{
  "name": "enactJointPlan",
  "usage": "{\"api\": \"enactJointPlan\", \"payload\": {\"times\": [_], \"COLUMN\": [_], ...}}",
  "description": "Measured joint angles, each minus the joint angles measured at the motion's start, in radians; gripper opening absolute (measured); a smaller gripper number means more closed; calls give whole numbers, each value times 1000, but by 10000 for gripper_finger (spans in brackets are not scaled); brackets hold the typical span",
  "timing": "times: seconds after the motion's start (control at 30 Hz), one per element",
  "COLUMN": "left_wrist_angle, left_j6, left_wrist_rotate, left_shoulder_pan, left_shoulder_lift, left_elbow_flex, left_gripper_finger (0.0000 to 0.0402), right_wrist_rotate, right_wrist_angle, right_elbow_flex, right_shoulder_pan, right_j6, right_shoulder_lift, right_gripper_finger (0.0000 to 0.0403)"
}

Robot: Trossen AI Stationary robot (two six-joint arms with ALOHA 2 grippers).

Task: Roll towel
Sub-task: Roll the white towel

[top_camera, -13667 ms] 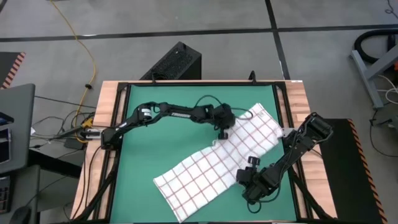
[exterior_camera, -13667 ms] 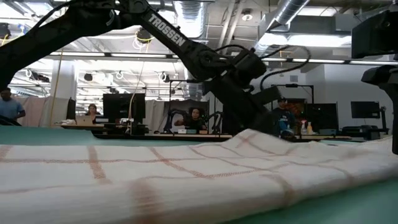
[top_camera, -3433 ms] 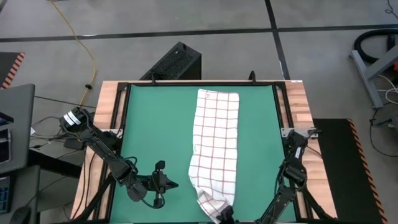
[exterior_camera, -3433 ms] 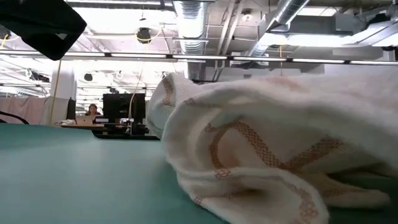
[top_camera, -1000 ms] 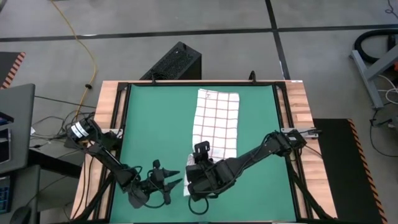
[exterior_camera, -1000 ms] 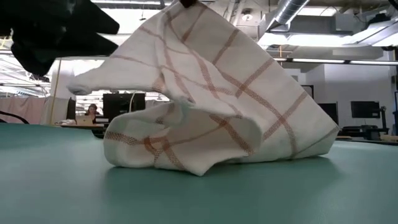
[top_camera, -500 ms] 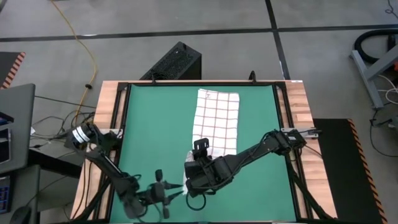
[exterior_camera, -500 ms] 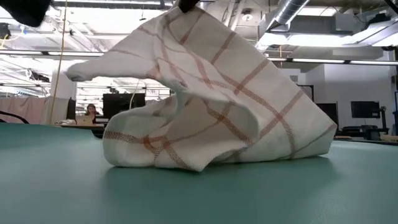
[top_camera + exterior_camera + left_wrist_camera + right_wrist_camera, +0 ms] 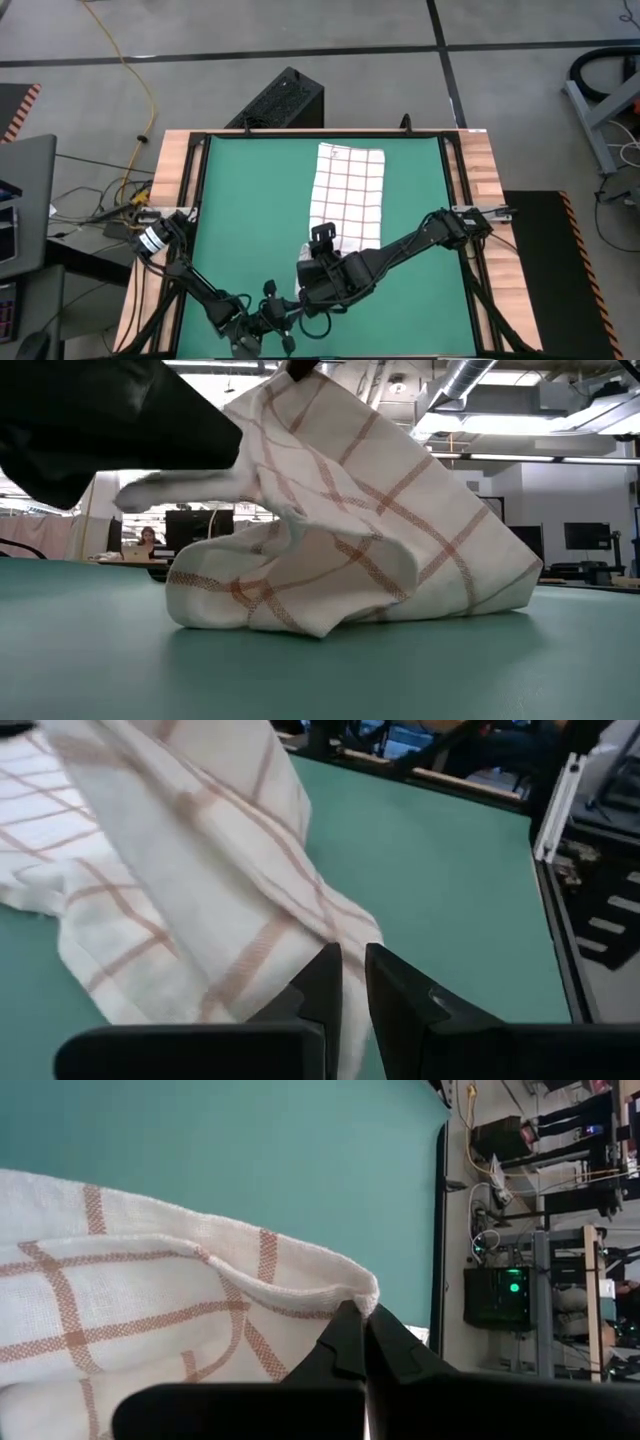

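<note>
The thin white cloth towel with a grid of red-brown lines (image 9: 349, 195) lies lengthwise down the middle of the green mat (image 9: 250, 220) on the tabletop, its far part flat and its near end lifted and bunched into a loose fold. The right tool (image 9: 362, 1318) is clamped on a hemmed corner of that near end, holding it up off the mat. The left tool (image 9: 346, 972) sits at the near edge, just beside the bunched end, its fingers close together with only a thin gap and nothing between them.

The towel looks light and entirely limp: it drapes from the pinch and sags under itself, so a one-corner hold will likely skew the roll. A better hold is probably both near corners, or the near hem, kept taut and level.
</note>
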State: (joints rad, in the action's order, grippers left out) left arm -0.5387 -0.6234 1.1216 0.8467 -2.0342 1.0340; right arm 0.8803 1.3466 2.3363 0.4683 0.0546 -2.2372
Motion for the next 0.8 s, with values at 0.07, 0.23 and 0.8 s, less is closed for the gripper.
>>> {"api": "enactJointPlan", "payload": {"times": [0.07,0.23,0.8], "left_wrist_angle": [0,15,28], "left_j6": [1,-25,-46], "left_wrist_rotate": [-17,-88,-145], "left_shoulder_pan": [-6,-42,-95], "left_shoulder_lift": [2,2,2], "left_elbow_flex": [6,6,6], "left_gripper_finger": [38,39,37], "right_wrist_rotate": [0,-4,-20], "right_wrist_angle": [0,0,-3], "right_elbow_flex": [0,0,0], "right_shoulder_pan": [-1,0,3], "right_j6": [-1,-3,-10], "right_shoulder_lift": [0,0,0], "right_gripper_finger": [4,4,4]}}
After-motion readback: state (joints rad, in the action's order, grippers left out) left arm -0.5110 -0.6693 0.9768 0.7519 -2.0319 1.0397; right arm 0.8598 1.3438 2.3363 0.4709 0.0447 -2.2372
